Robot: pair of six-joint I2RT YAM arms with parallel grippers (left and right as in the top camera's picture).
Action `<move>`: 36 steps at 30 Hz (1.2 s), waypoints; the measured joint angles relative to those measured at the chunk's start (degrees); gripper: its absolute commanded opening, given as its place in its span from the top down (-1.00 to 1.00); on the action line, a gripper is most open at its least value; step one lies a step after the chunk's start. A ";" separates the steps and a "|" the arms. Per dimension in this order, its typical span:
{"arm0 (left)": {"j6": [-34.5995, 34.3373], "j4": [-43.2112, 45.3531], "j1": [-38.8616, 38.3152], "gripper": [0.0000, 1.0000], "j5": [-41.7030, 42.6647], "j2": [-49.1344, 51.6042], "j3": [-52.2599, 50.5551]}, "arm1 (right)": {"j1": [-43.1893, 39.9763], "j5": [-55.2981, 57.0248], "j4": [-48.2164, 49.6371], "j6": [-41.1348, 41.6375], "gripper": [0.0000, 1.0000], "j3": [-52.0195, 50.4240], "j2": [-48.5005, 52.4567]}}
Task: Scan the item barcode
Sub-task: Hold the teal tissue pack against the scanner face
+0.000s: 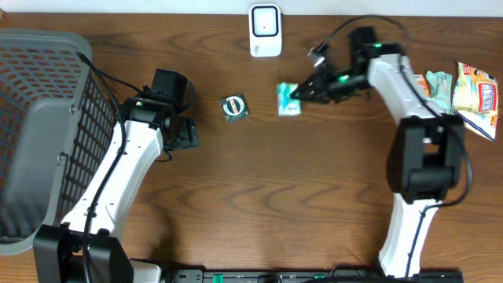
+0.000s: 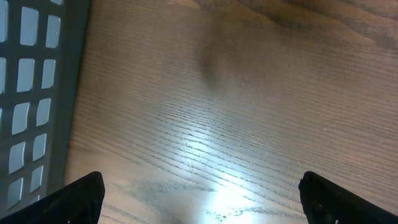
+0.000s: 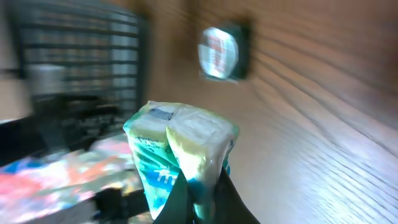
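**A:** Where's the packet (image 1: 288,100)?

**B:** In the right claw (image 1: 296,95), near the middle of the bench (image 1: 314,196) toward the far edge. It's a green and white packet, just this side of the white scanner (image 1: 266,30) and a little to its right, not touching it.

**A:** Is the grip firm?

**B:** The wrist view shows the two fingers pinched tight on the packet's lower edge, with the rest standing up above them. That view is blurred, and I can't tell whether the packet is clear of the bench.

**A:** And the left claw (image 1: 185,134)?

**B:** Spread wide with nothing in it. Its own camera shows only bare wood between the fingertips (image 2: 79,198), and the basket (image 1: 39,118) wall at the left edge.

**A:** Anything else lying about?

**B:** A small green box (image 1: 234,107) with a round label sits on the bench between the two claws, near the packet but apart from it. Some snack bags (image 1: 465,90) lie at the right edge, beyond the right arm.
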 measured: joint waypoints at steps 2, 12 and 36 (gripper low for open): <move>0.00 0.00 0.00 -0.95 0.00 0.00 0.00 | -1.77 -5.57 -0.02 -2.12 0.98 0.00 -0.70; 0.00 -0.02 0.00 -0.95 0.00 0.00 0.00 | -2.86 -21.46 1.75 -8.59 0.98 0.00 -0.76; 0.00 0.00 0.00 -0.95 0.00 0.00 0.00 | 3.63 -24.00 4.90 -9.40 0.98 0.00 -0.76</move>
